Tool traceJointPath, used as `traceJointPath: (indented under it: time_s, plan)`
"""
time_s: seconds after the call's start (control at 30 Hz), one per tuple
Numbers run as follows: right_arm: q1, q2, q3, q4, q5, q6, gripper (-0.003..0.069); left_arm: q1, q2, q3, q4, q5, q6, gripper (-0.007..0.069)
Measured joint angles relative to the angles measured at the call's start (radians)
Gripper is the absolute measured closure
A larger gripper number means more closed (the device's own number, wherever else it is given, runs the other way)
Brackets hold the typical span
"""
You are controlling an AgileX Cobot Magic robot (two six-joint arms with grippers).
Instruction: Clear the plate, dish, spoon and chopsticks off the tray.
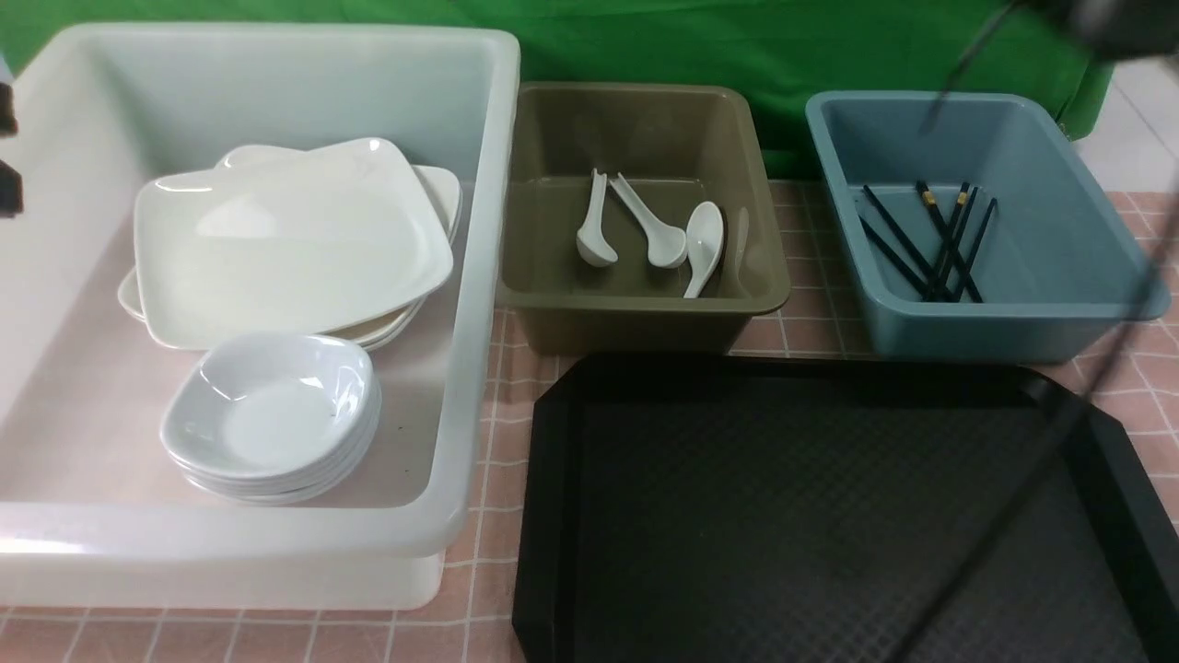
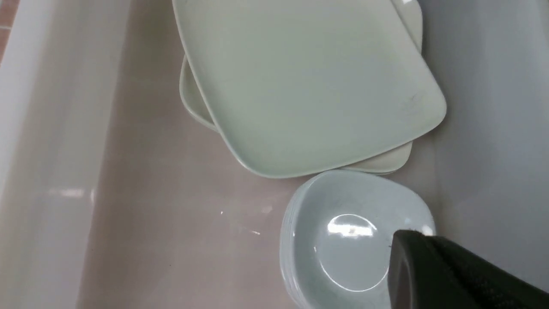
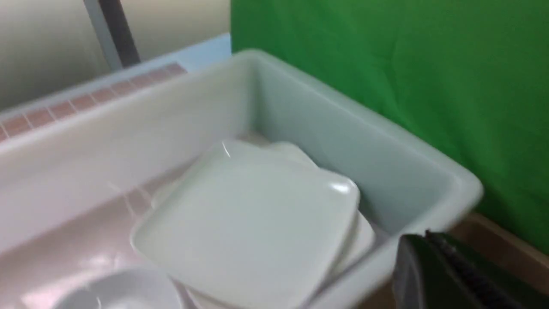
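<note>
The tray [image 1: 811, 516] lies bare (clearing looks finished); right pincer [image 3: 422, 257] shut, seemingly empty; left pincer [image 2: 403, 249] empty, whether open or shut, cannot tell; next, simply withdraw

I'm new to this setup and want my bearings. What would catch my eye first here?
The big white tub on the left, holding a stack of large plates with small dishes piled in front. Next, the bare black tray in front, and behind it an olive tub with three spoons and a blue tub with chopsticks.
</note>
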Motion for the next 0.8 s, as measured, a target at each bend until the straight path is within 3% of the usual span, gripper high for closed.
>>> traceJointPath:
  time_s: [0.03,0.1,0.27,0.47,0.6,0.8]
  plan:
    - [-0.004,-0.007,0.0,-0.011,0.014,0.007,0.0629,0.0,0.005,0.0,0.0,0.002,0.0,0.0627]
    - [-0.071,-0.092,0.0,-0.116,0.208,0.085,0.0629,0.0,0.078,-0.001,0.008,0.014,0.0,0.0627]
    - [-0.201,-0.192,0.003,-0.172,0.517,0.149,0.0629,0.0,0.249,-0.02,0.017,0.035,0.0,0.0627]
    - [-0.298,-0.244,0.072,-0.181,0.516,0.173,0.0629,-0.028,0.434,-0.108,0.122,0.058,-0.017,0.0627]
    - [-0.308,-0.257,0.136,-0.185,0.516,0.145,0.0629,-0.09,0.529,-0.133,0.213,0.043,-0.044,0.0627]
    - [-0.308,-0.261,0.17,-0.187,0.516,0.131,0.0629,-0.138,0.615,-0.134,0.235,-0.053,-0.048,0.0627]
